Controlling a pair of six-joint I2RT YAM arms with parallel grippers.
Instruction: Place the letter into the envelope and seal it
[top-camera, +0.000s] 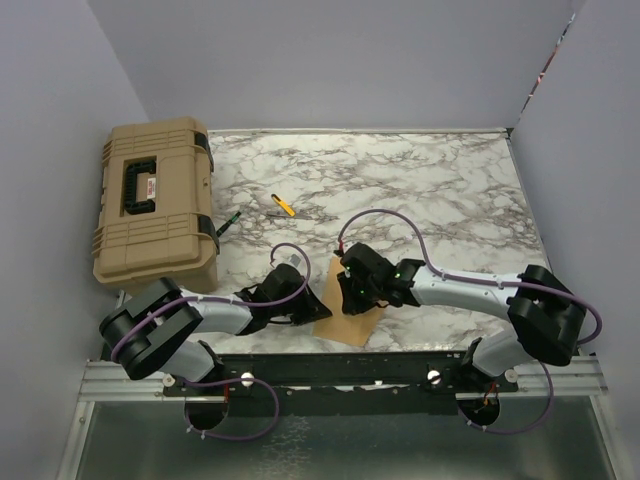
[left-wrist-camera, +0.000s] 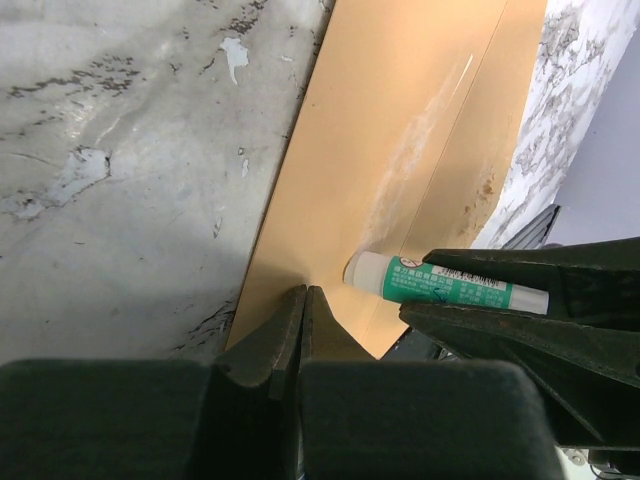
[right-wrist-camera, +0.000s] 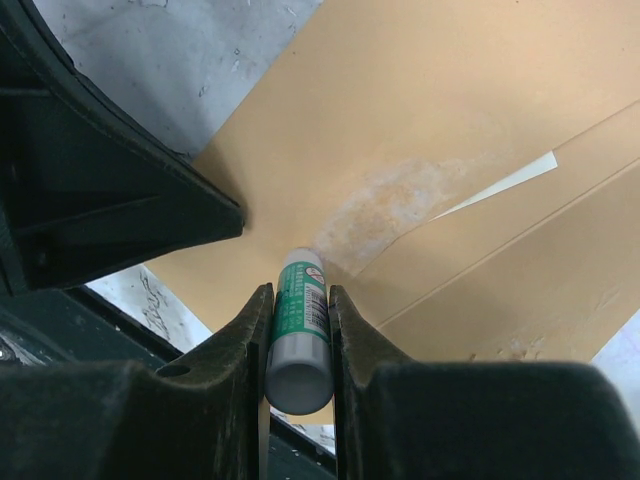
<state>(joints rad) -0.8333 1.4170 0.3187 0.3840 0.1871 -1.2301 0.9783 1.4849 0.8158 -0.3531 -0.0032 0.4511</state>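
My right jaws grip the glue stick (right-wrist-camera: 298, 315), tip on the envelope (right-wrist-camera: 420, 120) for sealing. My closed left jaws pin it flat.

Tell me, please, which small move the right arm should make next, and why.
Probably slide the glue stick a short way along the envelope. The right gripper holds the stick with its tip on the paper, the whitish glue smear covers only a part, and the left gripper pins the envelope's edge.
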